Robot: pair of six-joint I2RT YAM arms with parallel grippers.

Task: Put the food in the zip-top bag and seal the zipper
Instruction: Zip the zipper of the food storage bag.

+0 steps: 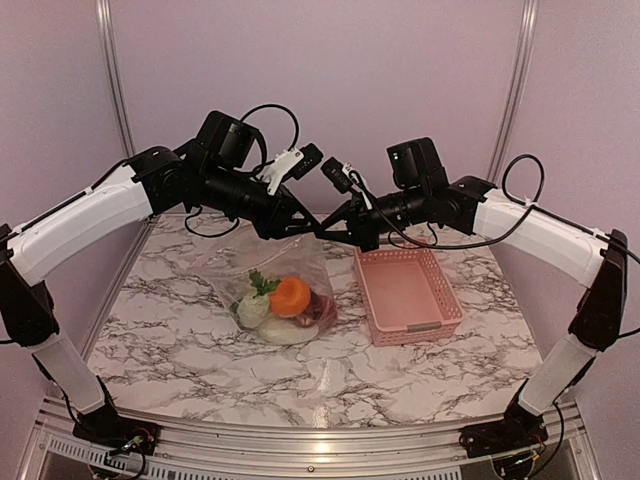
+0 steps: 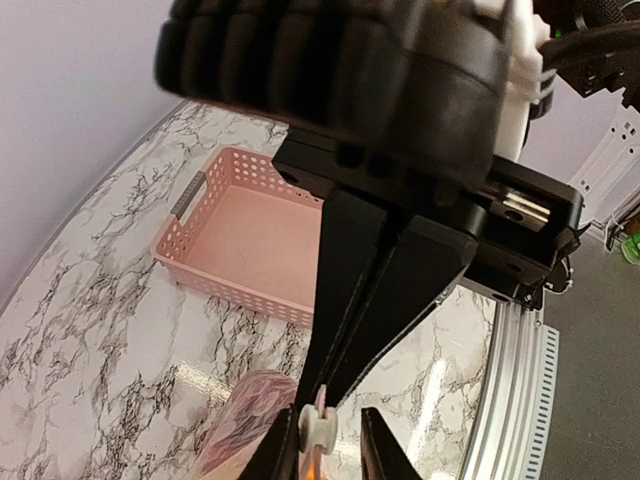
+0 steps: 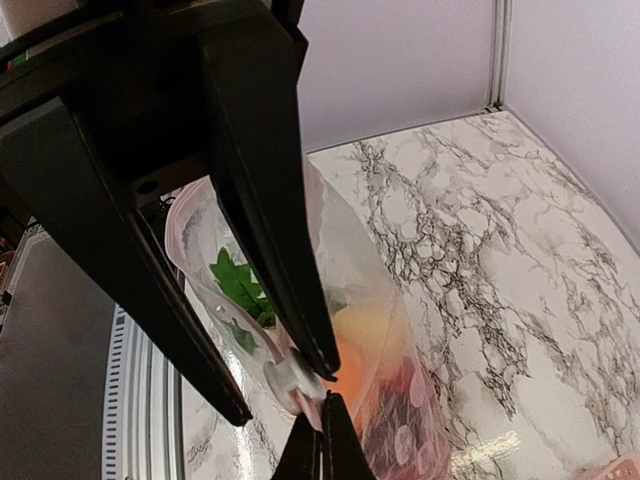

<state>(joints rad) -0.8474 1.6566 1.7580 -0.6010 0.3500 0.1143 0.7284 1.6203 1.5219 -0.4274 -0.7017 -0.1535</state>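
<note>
Bare marble table (image 1: 200, 372) lies open nearest. Then one zip-top bag (image 1: 300, 262) holds the food (image 1: 290, 297): one orange, one leaf, two white, one maroon. One pink basket (image 1: 365, 295) sits just right, apart. Beyond, the right gripper (image 3: 320, 445) pinches the bag's mouth. The left gripper (image 2: 333, 458) is closing around a white slider (image 3: 288, 380), which only the wrist views show.

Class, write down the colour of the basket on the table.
Pink. The basket shows best in the top external view.
</note>
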